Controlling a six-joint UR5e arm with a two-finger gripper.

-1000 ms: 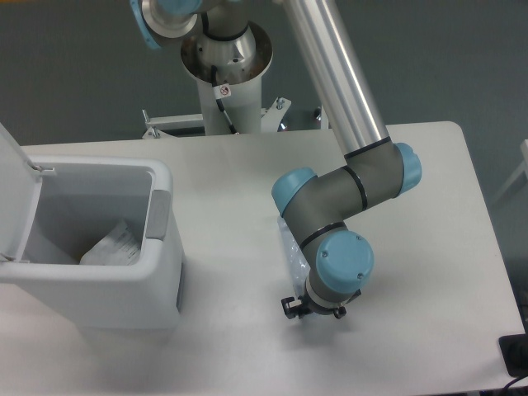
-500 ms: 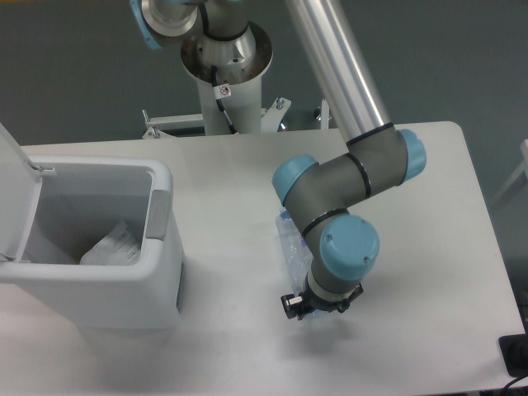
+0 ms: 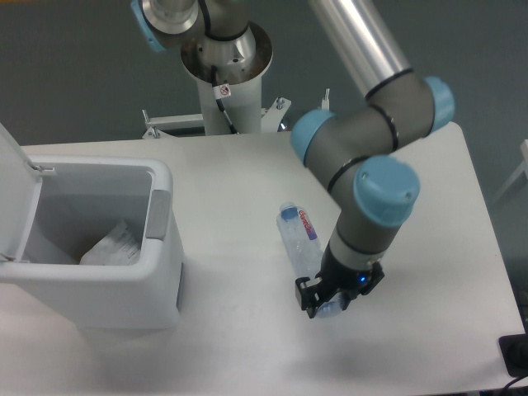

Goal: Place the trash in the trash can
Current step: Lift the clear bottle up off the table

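Lifting since a second ago, the gripper point(image 3: 328, 302) is clamping the bottle point(image 3: 299, 243) by its base, light, slippery and crushable

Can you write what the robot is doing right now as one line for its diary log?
gripper: shut on bottle | bottle: lifted, tilted | wrapper: inside trash can | lid: open

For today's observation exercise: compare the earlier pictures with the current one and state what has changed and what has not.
The arm has risen and swung right, lifting the tool with the water bottle gripped at its lower end; the bottle, earlier mostly hidden under the arm, now shows its blue cap and label. The trash can, its open lid and the wrapper inside stayed put.
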